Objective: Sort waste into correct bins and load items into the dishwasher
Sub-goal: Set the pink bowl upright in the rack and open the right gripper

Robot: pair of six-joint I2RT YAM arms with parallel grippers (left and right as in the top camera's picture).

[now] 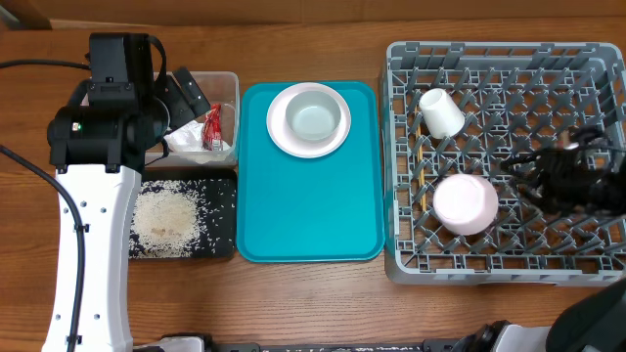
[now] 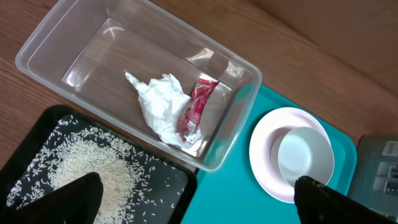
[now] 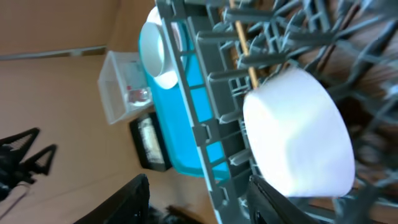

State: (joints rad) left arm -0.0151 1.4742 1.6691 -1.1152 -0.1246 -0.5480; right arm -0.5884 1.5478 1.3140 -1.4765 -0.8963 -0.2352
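The clear tub [image 1: 220,76] [image 2: 93,50] holds the white tissue [image 1: 186,142] [image 2: 158,102] and the red wrapper [image 1: 212,129] [image 2: 198,107]. Rice [image 1: 161,217] [image 2: 93,165] lies in the black tray [image 1: 220,210] [image 2: 180,186]. The plate [image 1: 284,145] [image 2: 264,162] carries the grey bowl [image 1: 315,119] [image 2: 305,155] on the teal tray. The grey rack [image 1: 401,147] [image 3: 205,124] holds the white cup [image 1: 441,112] and the upturned pink bowl [image 1: 466,203] [image 3: 298,134]. My left gripper [image 1: 186,93] [image 2: 199,205] is open and empty above the tub. My right gripper [image 1: 523,176] [image 3: 202,199] is open beside the pink bowl.
The teal serving tray [image 1: 308,205] [image 2: 230,186] lies between the bins and the rack. The rack's upright pegs are below my right gripper. Bare wood table runs along the front edge [image 1: 293,303].
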